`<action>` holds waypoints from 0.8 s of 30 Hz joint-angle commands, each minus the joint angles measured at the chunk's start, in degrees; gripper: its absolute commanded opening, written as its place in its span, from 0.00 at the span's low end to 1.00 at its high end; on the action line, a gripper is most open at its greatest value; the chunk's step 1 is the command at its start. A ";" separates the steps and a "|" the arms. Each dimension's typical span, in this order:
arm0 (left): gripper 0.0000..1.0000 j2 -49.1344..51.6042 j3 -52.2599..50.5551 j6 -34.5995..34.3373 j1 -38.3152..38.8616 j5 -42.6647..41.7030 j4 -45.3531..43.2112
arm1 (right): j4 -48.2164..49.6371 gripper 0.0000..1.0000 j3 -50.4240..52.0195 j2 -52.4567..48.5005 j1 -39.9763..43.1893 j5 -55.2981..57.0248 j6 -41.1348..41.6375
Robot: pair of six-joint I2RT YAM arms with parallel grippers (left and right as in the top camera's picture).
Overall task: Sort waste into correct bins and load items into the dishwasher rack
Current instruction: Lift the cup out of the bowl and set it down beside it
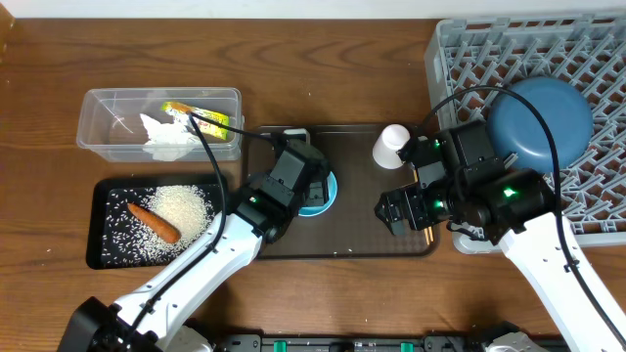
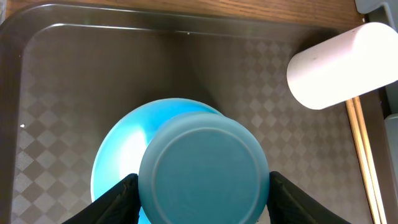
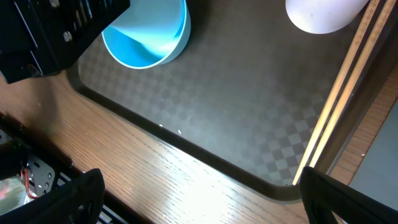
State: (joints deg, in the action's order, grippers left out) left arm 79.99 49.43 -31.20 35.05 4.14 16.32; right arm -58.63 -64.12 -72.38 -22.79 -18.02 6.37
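Small pale-blue cup (image 2: 203, 168) on brown serving tray (image 2: 74, 93), left gripper (image 2: 203, 196) astride and clamped on it. Right gripper (image 3: 205, 193) spread, empty. Likely cup pickup; next: release.

Bright even light, mild glare

I can't read any text, label, brand or number on any of my feeds. The only print I can see is on the wrapper (image 1: 201, 119) in the tub (image 1: 106, 125) near the back-left corner of the table (image 1: 342, 59), and it's too small to make out.
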 commanded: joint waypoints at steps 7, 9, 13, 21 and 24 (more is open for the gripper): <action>0.55 -8.59 1.11 0.42 0.02 1.03 -1.03 | 0.09 0.99 -0.52 -0.28 -1.18 -0.20 0.00; 0.56 -10.12 1.11 -0.92 0.02 0.96 -0.98 | 0.09 0.99 -0.52 -0.28 -1.18 -0.17 0.00; 0.55 -10.49 1.11 -3.82 0.02 -2.82 -1.05 | 0.07 0.99 -0.52 -0.28 -1.18 -0.20 0.00; 0.55 -4.42 1.11 -5.77 0.02 -9.90 -2.95 | 0.07 0.99 -0.52 -0.28 -1.18 -0.17 0.00; 0.56 -1.14 1.11 -5.81 0.02 -14.47 -4.87 | 0.07 0.99 -0.52 -0.28 -1.18 -0.17 0.00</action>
State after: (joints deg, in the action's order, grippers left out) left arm 76.60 49.43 -36.05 35.05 -5.04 12.51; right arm -58.63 -64.12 -72.38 -22.79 -18.02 6.37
